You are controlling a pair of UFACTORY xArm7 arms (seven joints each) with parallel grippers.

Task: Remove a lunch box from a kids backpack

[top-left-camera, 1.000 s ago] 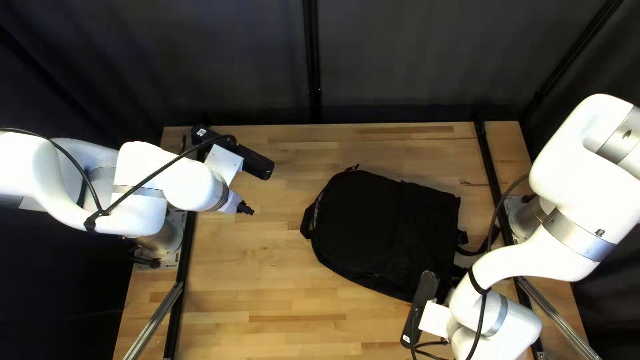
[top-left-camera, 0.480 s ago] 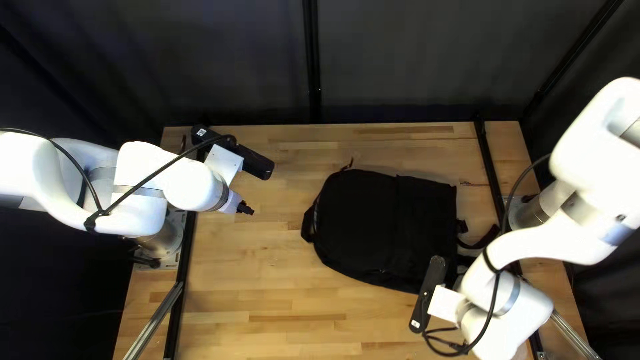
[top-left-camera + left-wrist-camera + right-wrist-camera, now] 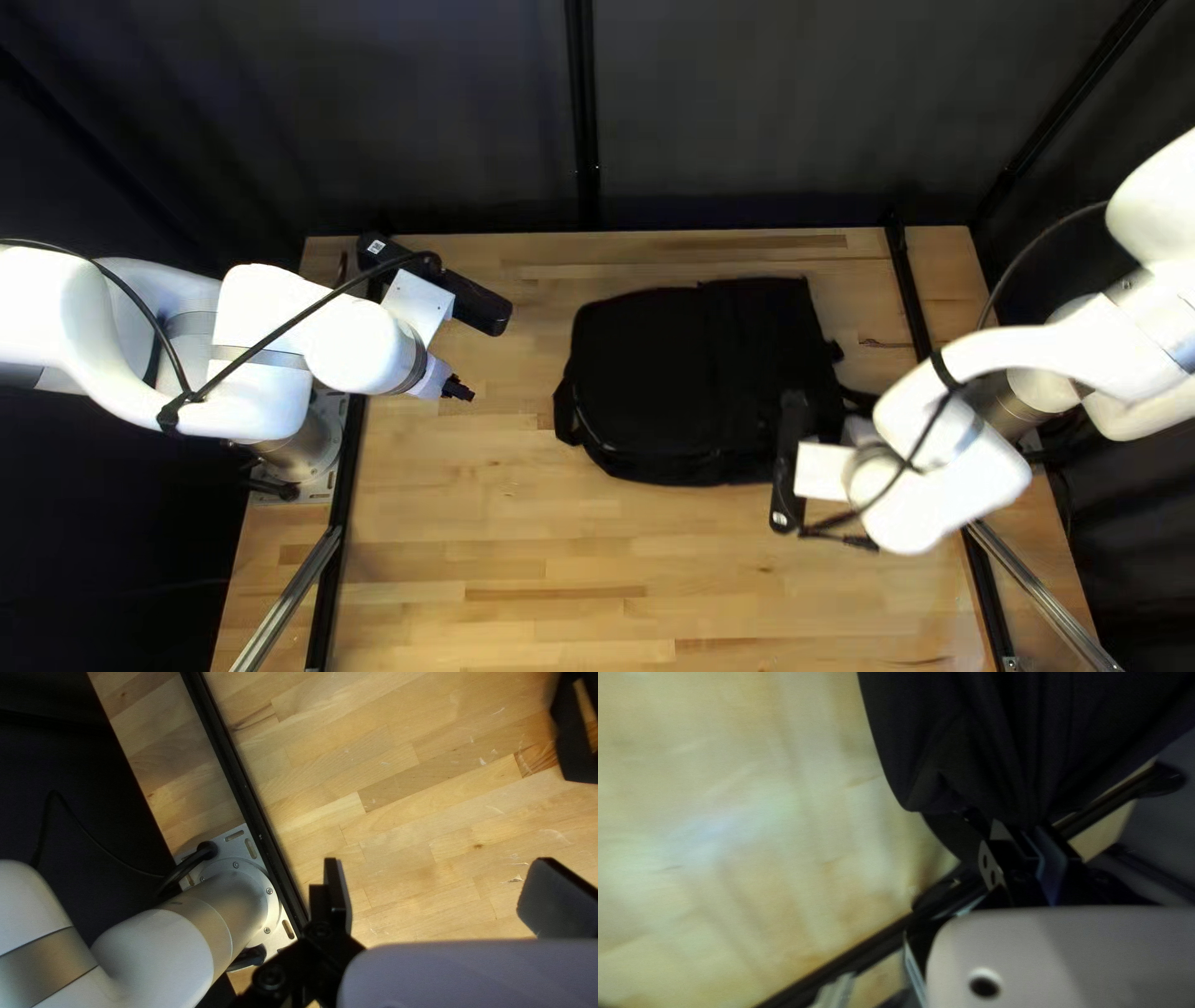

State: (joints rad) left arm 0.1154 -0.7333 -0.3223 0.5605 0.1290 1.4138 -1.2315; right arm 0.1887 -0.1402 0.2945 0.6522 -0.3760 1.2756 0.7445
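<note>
The backpack point(image 3: 685, 373) rests on the table point(image 3: 498, 535); expect soft, folding fabric, best held at a gathered edge. The right gripper point(image 3: 1024, 830) is clamped on such an edge. The left gripper point(image 3: 440, 865), well apart from the backpack, has spread fingers. Lunch box: hidden, presumably inside the backpack.

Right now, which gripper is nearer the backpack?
Right. The right gripper is shut on cloth of the backpack. The left gripper is open, left of the backpack in the top left view, apart from it.
</note>
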